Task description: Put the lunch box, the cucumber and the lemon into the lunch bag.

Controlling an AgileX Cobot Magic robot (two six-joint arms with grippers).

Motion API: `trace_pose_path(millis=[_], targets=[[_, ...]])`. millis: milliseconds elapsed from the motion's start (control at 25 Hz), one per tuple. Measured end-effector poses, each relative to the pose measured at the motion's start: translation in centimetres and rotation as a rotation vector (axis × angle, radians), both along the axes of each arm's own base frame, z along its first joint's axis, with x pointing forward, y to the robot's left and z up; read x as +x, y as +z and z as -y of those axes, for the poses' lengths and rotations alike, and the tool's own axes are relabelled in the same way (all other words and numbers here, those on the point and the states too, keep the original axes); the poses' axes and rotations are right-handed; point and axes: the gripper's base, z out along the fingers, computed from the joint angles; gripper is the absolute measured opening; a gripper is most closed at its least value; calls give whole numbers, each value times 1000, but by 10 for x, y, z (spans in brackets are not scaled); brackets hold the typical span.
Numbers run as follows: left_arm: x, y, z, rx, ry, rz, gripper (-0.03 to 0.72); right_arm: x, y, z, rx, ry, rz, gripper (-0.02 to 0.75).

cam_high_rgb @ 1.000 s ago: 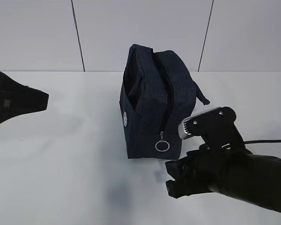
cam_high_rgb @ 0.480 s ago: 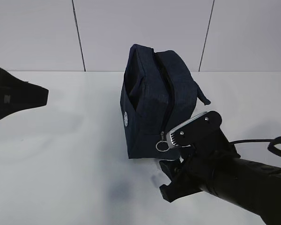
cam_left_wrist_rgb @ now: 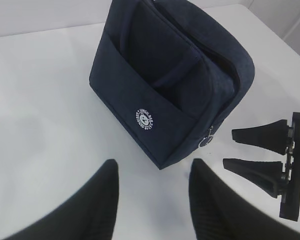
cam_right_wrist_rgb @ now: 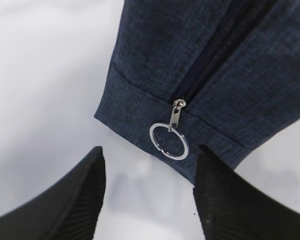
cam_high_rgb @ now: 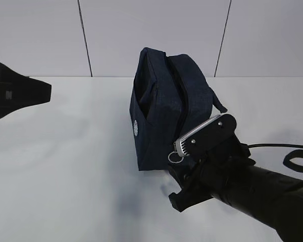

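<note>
The dark navy lunch bag (cam_high_rgb: 164,108) stands upright mid-table, its zipper running down the near end to a silver ring pull (cam_high_rgb: 175,157). My right gripper (cam_high_rgb: 175,187) is open and empty, low over the table just in front of that end. In the right wrist view the ring pull (cam_right_wrist_rgb: 169,141) hangs on the bag (cam_right_wrist_rgb: 225,60) just beyond my open right gripper (cam_right_wrist_rgb: 150,152). My left gripper (cam_left_wrist_rgb: 155,164) is open and empty, held off to the bag's left (cam_high_rgb: 46,95). The left wrist view shows the bag (cam_left_wrist_rgb: 165,85) and the right gripper (cam_left_wrist_rgb: 230,148). Lunch box, cucumber and lemon are out of view.
The white table (cam_high_rgb: 70,166) meets a grey panelled wall (cam_high_rgb: 35,35) behind the bag. A black cable (cam_high_rgb: 293,154) trails from my right arm at the right edge. The bag's strap end (cam_high_rgb: 218,105) sticks out on its right side.
My right gripper has moved left and toward the bag's near end, nearing the ring pull. The left gripper has hardly shifted. The bag has not moved.
</note>
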Motion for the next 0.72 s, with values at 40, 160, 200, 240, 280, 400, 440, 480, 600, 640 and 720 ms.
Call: trace_pose_path(millis=[40, 160, 200, 240, 280, 400, 440, 480, 600, 640, 720], targets=[[0, 0, 0, 0, 0, 0, 323, 0, -1, -1, -6, 8, 2, 453], [0, 0, 0, 0, 0, 0, 323, 2, -6, -1, -10, 5, 8, 477], [0, 0, 0, -1, 1, 2, 323, 3, -8, -1, -8, -1, 12, 479], [0, 0, 0, -1, 1, 2, 323, 3, -10, -1, -8, -6, 16, 481], [0, 0, 0, -1, 1, 2, 323, 4, -12, -2, -9, -7, 21, 484], [0, 0, 0, -1, 1, 2, 323, 7, -18, -2, -13, -14, 34, 486], [0, 0, 0, -1, 1, 2, 323, 7, -19, -3, -11, -17, 34, 487], [0, 0, 0, -1, 1, 2, 323, 8, -20, -4, -10, -20, 35, 486], [0, 0, 0, -1, 1, 2, 323, 12, -25, -6, -3, -30, 37, 487], [0, 0, 0, -1, 1, 2, 323, 13, -26, -7, -3, -32, 32, 487], [0, 0, 0, -1, 1, 2, 323, 15, -28, -8, 5, -38, 29, 487]])
